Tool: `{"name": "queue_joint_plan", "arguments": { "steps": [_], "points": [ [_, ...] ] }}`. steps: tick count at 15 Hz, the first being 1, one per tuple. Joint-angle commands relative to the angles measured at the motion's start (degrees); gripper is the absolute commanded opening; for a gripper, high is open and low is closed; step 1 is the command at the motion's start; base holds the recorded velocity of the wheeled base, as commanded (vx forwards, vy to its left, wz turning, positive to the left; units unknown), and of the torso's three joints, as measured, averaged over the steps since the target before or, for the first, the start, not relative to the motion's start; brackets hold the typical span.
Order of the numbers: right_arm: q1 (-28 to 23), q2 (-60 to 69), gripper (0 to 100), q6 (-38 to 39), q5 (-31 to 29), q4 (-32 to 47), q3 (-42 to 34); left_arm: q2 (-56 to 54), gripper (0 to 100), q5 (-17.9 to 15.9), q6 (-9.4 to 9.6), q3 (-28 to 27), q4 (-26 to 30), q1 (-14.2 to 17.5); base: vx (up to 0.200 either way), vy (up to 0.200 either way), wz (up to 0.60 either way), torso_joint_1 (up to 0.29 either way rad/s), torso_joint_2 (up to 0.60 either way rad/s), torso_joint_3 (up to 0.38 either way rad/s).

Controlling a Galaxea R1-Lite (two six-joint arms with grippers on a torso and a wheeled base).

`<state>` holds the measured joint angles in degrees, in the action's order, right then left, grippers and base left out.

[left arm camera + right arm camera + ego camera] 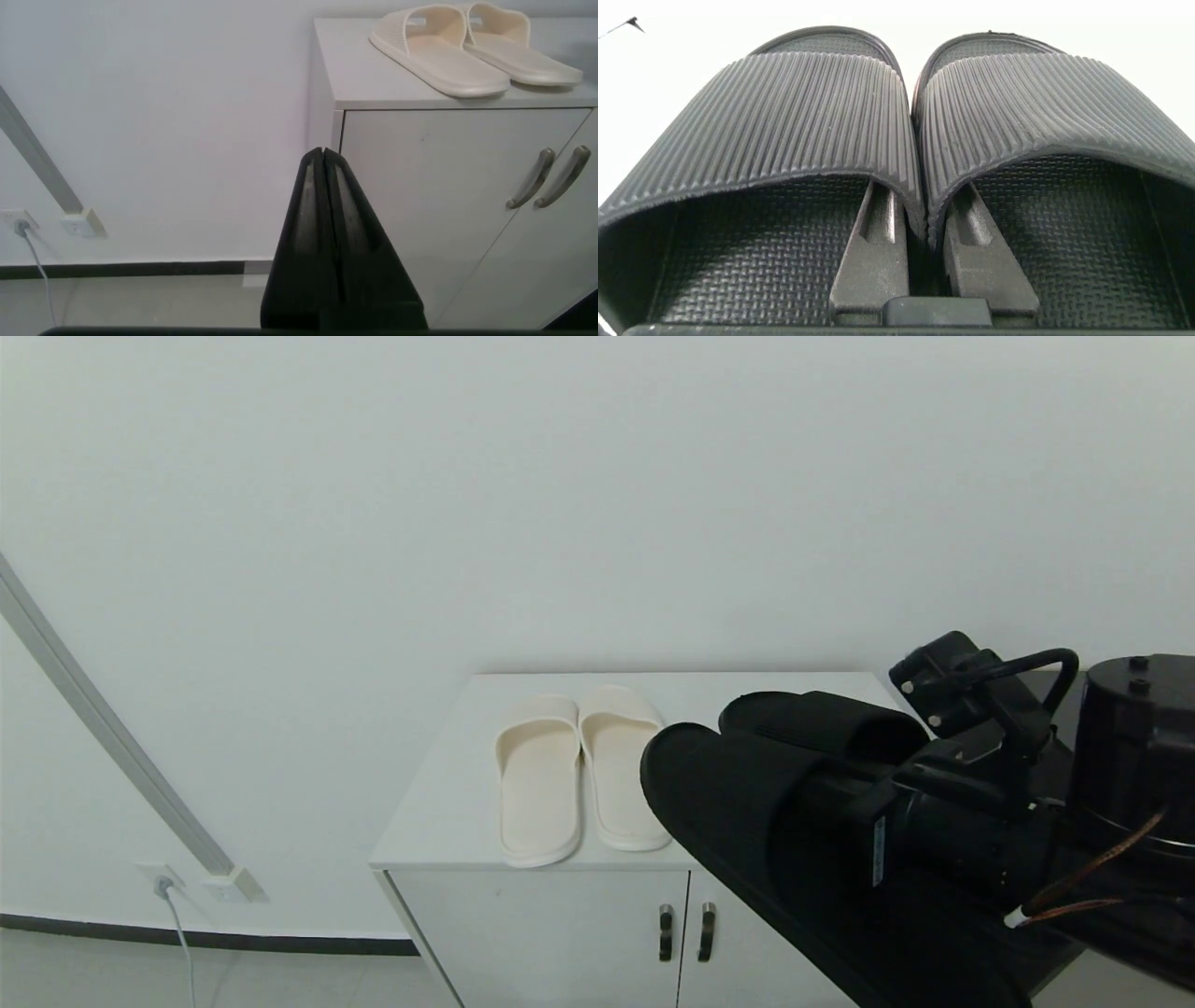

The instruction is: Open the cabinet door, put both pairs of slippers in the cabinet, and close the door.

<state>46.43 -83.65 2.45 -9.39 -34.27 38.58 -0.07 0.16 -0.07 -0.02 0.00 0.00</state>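
Note:
A cream pair of slippers lies side by side on top of the white cabinet. Both cabinet doors are closed, their two dark handles close together at the middle. My right gripper is shut on the black pair of slippers, one finger inside each strap, pinching the inner edges together. The black pair hangs in the air over the cabinet's right front. My left gripper is shut and empty, low beside the cabinet's left front corner.
A white wall stands behind the cabinet. A slanted cable duct runs down the wall on the left to a socket with a plugged cable. Bare floor lies left of the cabinet.

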Motion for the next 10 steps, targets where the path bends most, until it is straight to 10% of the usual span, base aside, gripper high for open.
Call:
{"name": "queue_joint_plan", "arguments": {
  "steps": [1,10],
  "points": [
    [0.15,0.07,0,0.1,-0.02,-0.01,-0.09,0.07,0,0.02,-0.01,0.02,0.0,0.0,0.0,0.0,0.0,0.0,0.0,0.0],
    [1.03,-1.07,0,0.1,-0.02,-0.01,-0.44,0.07,0,0.02,-0.1,-0.06,0.0,0.0,-0.2,0.0,0.0,-0.001,0.0,0.004]
  ]
}}
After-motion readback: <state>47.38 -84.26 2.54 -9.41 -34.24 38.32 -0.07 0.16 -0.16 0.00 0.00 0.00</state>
